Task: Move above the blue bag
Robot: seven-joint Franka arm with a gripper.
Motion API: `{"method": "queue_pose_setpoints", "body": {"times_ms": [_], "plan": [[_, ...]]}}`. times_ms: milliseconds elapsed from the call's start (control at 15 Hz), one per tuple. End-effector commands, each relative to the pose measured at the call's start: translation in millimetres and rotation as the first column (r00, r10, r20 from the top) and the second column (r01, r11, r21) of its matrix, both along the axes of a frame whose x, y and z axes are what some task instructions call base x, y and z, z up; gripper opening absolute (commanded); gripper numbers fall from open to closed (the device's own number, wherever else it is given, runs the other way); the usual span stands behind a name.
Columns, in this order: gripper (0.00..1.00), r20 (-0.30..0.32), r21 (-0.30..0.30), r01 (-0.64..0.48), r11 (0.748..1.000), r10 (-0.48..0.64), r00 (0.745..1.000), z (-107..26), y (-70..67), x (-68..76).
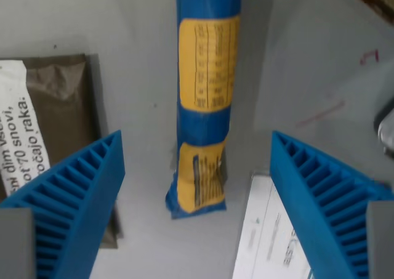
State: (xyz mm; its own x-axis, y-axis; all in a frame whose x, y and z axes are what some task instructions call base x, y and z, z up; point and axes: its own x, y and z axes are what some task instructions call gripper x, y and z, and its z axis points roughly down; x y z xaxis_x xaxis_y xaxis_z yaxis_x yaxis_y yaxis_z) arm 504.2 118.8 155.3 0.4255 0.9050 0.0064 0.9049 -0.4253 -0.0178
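The gripper point(197, 186) hangs wide open and empty, its blue fingers point(80, 199) either side of the blue bag point(206, 94), which lies lengthwise on the grey table point(141, 76). Centre further along the bag, holding height, clear of the brown packet point(58, 106) at left.

A plain test bench or lab-style workspace, judging by what lies on it. The table point(141, 26) is a smooth, bare grey surface with faint red pen marks point(345, 100) towards its right side. Loose retail packaging is laid flat on it like sample objects: a brown packet with a white printed warning label point(55, 119) at the left edge and a white printed card point(271, 236) at the bottom edge. Nothing homely or decorative is visible.
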Motion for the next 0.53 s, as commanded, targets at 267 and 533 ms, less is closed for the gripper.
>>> {"method": "queue_pose_setpoints", "body": {"times_ms": [267,533], "plan": [[1.0,-0.016,0.061,-0.098,0.993,0.099,0.995,-5.9,6.1,9.7],[1.0,-0.02,0.057,-0.075,0.996,0.076,0.997,-7.3,6.6,10.9]]}}
